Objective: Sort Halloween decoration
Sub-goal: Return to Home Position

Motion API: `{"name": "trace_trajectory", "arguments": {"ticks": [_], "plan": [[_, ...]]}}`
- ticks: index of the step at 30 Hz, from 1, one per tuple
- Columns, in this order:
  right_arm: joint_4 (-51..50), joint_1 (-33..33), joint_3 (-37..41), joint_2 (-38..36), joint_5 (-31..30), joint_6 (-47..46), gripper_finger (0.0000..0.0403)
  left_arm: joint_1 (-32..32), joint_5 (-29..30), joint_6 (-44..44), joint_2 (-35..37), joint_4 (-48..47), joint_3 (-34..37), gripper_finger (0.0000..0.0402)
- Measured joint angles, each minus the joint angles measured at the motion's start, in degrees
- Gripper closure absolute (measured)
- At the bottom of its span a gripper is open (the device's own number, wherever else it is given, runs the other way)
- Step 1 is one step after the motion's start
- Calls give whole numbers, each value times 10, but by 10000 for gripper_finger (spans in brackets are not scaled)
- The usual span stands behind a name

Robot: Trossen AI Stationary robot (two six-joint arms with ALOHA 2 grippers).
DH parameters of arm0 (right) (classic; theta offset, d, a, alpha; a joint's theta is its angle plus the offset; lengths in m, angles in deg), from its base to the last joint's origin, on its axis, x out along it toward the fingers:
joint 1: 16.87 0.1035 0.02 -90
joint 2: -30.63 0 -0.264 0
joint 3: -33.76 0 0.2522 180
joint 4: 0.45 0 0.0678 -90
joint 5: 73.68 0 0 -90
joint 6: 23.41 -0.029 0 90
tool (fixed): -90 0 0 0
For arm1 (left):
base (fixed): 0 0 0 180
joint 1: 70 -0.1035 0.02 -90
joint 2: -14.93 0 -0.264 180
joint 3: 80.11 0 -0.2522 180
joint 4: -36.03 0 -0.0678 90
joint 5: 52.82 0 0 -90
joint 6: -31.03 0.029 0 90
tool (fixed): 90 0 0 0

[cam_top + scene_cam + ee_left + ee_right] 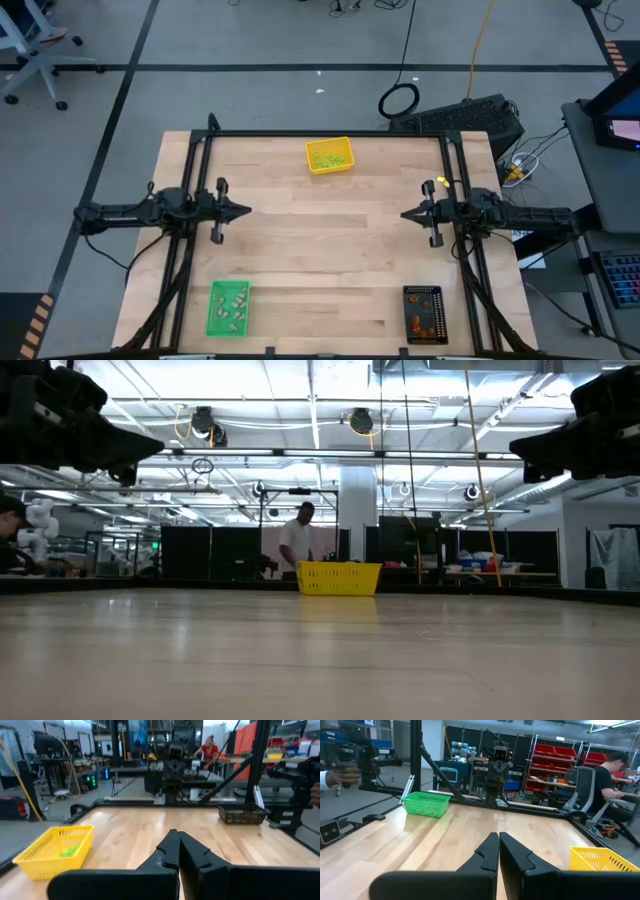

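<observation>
High view coverage takes in the whole table (320,240), with one arm at each side, level with its middle. The left pincer (243,211) is clenched, its fingers (169,846) pressed tip to tip; nothing is held or touched, and it hangs above bare wood. The right pincer (405,214) is likewise clenched and empty, pointed towards the left one and well apart from it.

Three trays are counted:
- one yellow tray (329,141) by the table's upper edge in this view
- one green tray (210,310) at the lower left
- one black tray (424,289) at the lower right

The Halloween decoration is seen inside them as tiny pieces: light green pieces (330,158) in the yellow tray, pale pieces (233,305) in the green tray, orange pieces (425,320) in the black tray. Their numbers cannot be told.
</observation>
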State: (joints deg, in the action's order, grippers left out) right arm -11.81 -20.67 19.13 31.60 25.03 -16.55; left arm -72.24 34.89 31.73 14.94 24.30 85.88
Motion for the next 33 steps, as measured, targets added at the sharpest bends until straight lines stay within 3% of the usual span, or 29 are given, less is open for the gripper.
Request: {"name": "trace_trajectory", "arguments": {"ticks": [18, 24, 33], "plan": [[1, 0, 0, 3, -1, -58, 403, 11, 13, -34, -3, -10, 0, 402], [-4, 0, 0, 3, -69, -64, 403, 13, 13, -34, -3, -11, 0, 402], [-4, 2, 0, 3, -57, -75, 403, 13, 13, -33, -3, -11, 0, 402]]}}
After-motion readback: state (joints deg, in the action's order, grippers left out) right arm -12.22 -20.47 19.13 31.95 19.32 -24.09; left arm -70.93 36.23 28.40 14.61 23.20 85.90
